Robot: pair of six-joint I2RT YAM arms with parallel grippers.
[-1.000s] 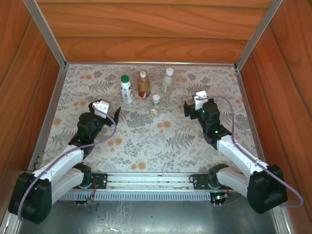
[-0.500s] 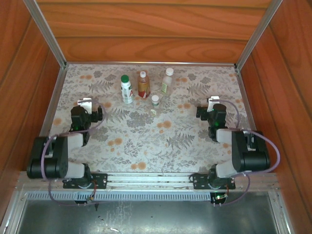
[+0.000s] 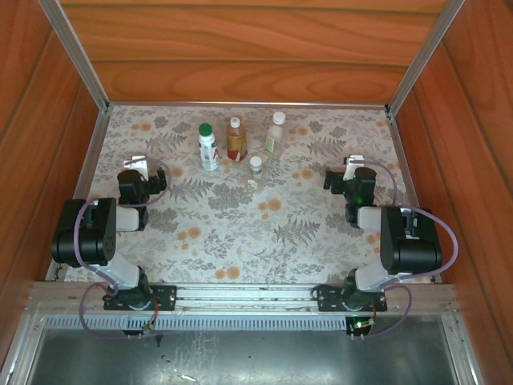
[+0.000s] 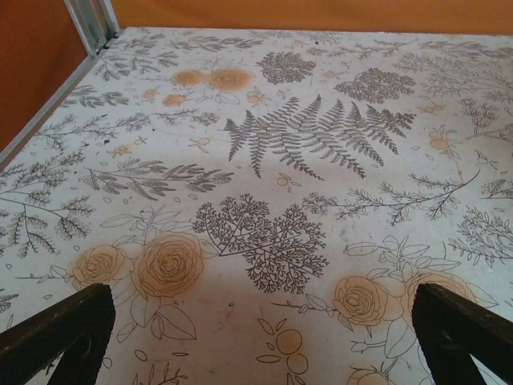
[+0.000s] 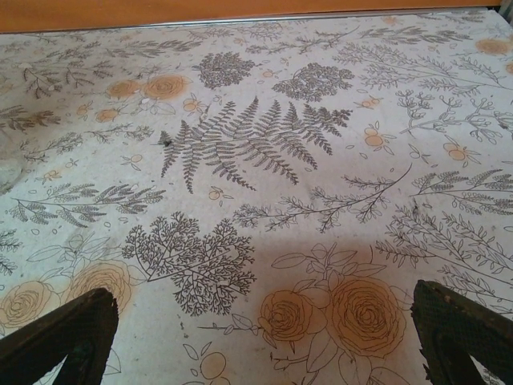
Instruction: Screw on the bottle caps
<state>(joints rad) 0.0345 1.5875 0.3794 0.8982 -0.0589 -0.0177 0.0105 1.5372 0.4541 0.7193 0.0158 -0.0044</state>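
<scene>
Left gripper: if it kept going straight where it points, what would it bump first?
Probably the flowery table: the left gripper has its open fingers tilted down toward it. Beyond that stands the wooden wall, though depth is hard to judge.

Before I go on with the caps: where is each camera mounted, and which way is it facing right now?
Top external: high behind the bases, looking down on the floral table; both arms whole, left gripper, right gripper, bottles beyond.
Left wrist: low on the left wrist, facing the far-left corner; open fingers at the bottom corners.
Right wrist: low on the right wrist, facing the far wall; open fingers likewise.
Shared: both wrist views see floral table and wooden wall.
</scene>
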